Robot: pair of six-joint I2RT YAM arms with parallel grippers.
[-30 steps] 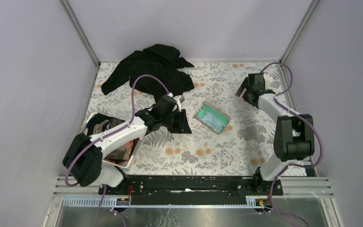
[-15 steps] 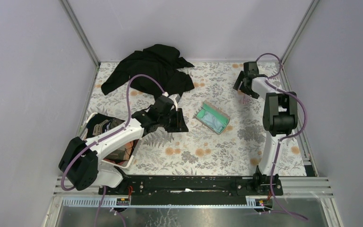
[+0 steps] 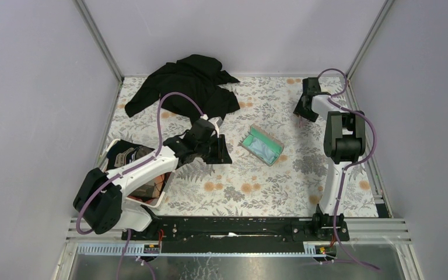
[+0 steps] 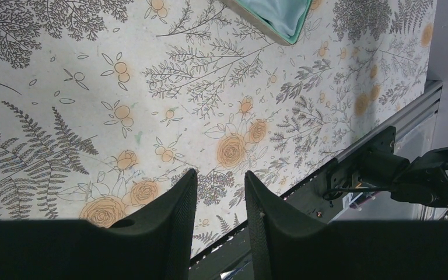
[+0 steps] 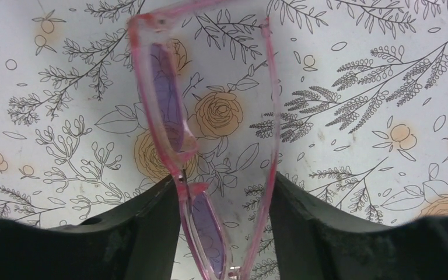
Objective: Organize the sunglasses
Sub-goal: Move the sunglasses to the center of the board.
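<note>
right gripper (image 5: 223, 181) is closing on the pink sunglasses (image 5: 169, 116) between its fingers; left gripper (image 4: 219, 175) narrowly parted, empty, glasses case (image 4: 277, 14) ahead.

Right arm (image 3: 343, 134) — elbow lifted from the table's 4 o'clock edge to about 3 o'clock, lower link now standing steep. Right gripper (image 3: 301, 112), closing on the sunglasses (image 5: 172, 116): wrist drawn back toward the 1 o'clock corner. Left gripper (image 3: 220, 150) — edged slightly toward 9 o'clock.
</note>
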